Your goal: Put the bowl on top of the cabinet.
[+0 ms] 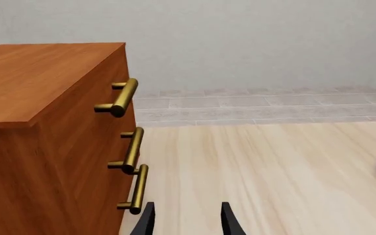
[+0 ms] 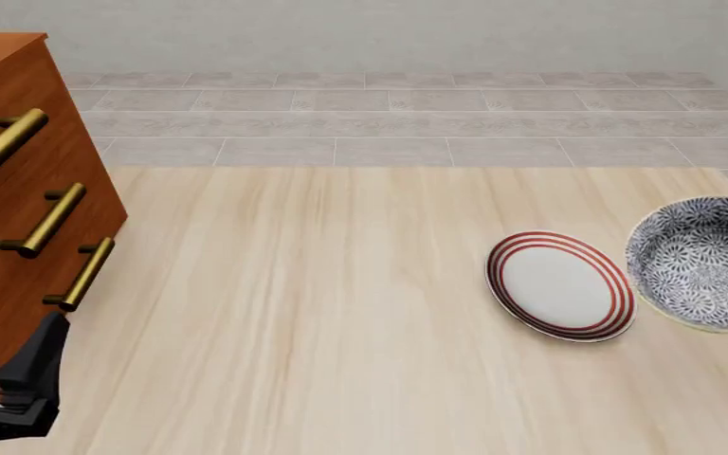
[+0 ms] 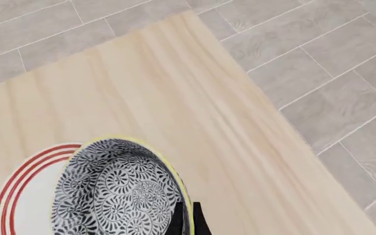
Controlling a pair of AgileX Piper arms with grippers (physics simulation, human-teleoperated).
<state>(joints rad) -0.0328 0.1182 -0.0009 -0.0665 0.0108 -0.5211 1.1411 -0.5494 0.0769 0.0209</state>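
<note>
left pincer [image 1: 186, 221] high over the bare worktop [image 2: 338, 303], fingers parted wide, nothing between them, just beside the cabinet's front corner. cabinet [image 2: 10, 190] rises next to that pincer, three brass handles [image 1: 133, 148] facing the open worktop, flat top bare. right pincer [image 3: 186, 220] pinched narrow on the bowl's cream rim, one finger inside, one outside. bowl [image 2: 705, 265] hangs tilted in the air over the worktop's right side, well apart from the cabinet. red-ringed plate [image 2: 556, 284] just beside the bowl, toward the left pincer's side. grey tiled floor [image 2: 402, 123] beyond.
</note>
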